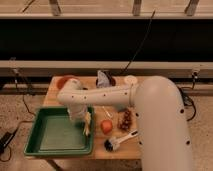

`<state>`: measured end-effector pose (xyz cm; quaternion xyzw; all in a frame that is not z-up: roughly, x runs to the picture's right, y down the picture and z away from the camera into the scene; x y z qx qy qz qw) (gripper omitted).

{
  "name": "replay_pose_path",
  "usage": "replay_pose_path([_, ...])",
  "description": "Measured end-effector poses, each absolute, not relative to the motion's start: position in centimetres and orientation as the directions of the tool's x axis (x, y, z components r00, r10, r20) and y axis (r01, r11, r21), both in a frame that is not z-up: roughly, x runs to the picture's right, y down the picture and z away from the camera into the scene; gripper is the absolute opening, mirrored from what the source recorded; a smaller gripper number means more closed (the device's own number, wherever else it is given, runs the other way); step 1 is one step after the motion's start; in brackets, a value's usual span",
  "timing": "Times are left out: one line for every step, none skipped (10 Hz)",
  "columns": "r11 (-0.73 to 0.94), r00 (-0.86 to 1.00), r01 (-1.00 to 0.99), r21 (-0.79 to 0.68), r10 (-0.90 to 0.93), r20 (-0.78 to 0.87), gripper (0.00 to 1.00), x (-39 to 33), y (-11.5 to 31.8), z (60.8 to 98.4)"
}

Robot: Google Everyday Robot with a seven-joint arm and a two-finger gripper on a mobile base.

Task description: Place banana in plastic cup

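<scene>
Banana [87,123] beside end effector [78,119] over tray [52,136]

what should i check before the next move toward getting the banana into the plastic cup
1. End effector located: ok, over the right side of the green tray.
2. Banana located: ok, upright beside the end effector, at the tray's right rim.
3. Banana securely held: cannot tell.
4. Plastic cup located: ok, at the back of the table, right of centre.
5. Nearby obstacles noted: ok, orange fruit and brush lie on the table right of the tray.
</scene>
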<state>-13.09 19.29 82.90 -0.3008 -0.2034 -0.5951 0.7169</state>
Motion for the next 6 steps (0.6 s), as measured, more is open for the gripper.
replay_pose_path([0.105,0.208,0.975,-0.194,-0.729,0.652,0.65,-12.85,19.36,83.31])
replay_pose_path([0.099,0.205,0.976,-0.196,-0.728,0.655,0.65,-12.78,19.5,83.56])
replay_pose_path([0.089,0.199,0.976,-0.196,-0.726,0.658,0.65,-12.73,19.7,83.87])
replay_pose_path([0.084,0.194,0.977,-0.195,-0.725,0.661,0.65,-12.72,19.87,84.02])
replay_pose_path([0.079,0.191,0.978,-0.195,-0.723,0.664,0.65,-12.66,20.11,84.17])
replay_pose_path([0.078,0.191,0.977,-0.196,-0.723,0.664,0.65,-12.59,20.13,84.19])
